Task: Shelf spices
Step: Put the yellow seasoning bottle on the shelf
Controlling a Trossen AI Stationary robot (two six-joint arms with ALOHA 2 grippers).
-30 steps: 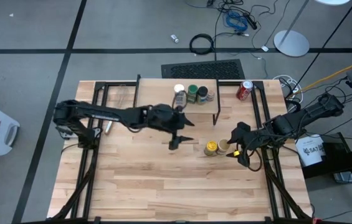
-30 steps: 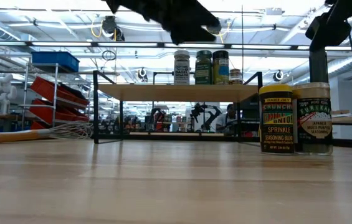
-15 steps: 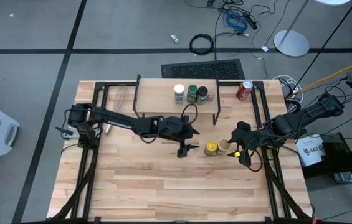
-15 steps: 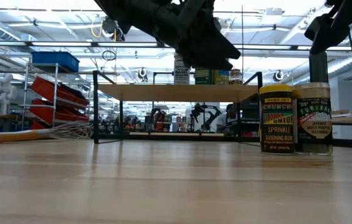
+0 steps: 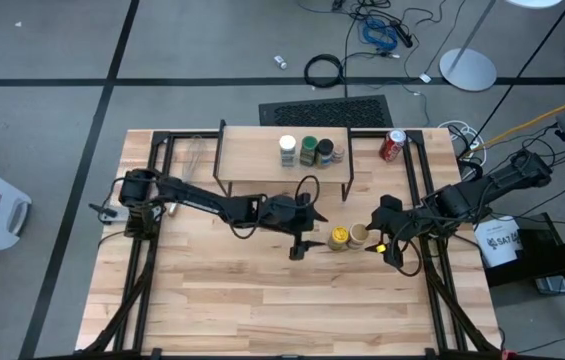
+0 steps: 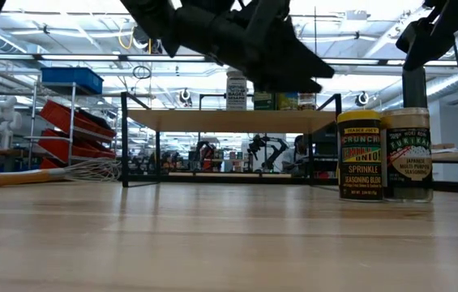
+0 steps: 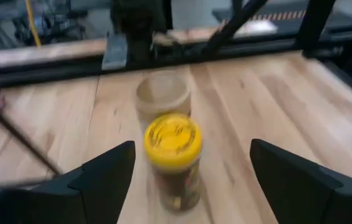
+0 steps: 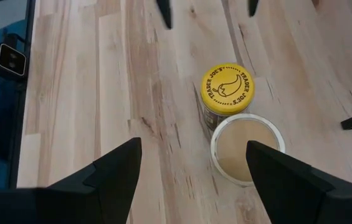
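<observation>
Spices sit in two groups on the big wooden desk point(image 5: 262, 290). That desk is the biggest thing here, a pale plank top with black rails down both sides.

Next in size is the shelf point(image 5: 252, 158), a small light-wood board on thin black legs, at 12 o'clock on the desk. Four jars stand on it in a row: a white-lid jar point(image 5: 288, 148), a green-lid jar point(image 5: 309, 148) just beside it, a dark-lid jar, and a smaller jar on the end. In the low view they poke up behind the dark left arm.

The left arm reaches from 9 o'clock toward the middle of the desk. Its claw, the left claw point(image 5: 300, 246), hangs just beside the yellow-lid jar point(image 5: 338, 238), on that jar's 9 o'clock side. The fingers are spread wide and hold nothing (the left wrist view shows the jar standing free between them, farther out).

The right arm comes in from 3 o'clock. The right claw point(image 5: 386, 250) is near the tan-lid jar point(image 5: 360, 235), at about that jar's 4 o'clock, and it is open too, with nothing in it.

Those two jars stand upright and touch each other, a little toward 3 o'clock from the middle of the desk. In the low view the yellow one reads "sprinkle seasoning".

A red soda can point(image 5: 392, 145) stands at about 1 o'clock, past the shelf's end. A wire whisk point(image 6: 58, 172) lies flat on the desk near 10 o'clock.
</observation>
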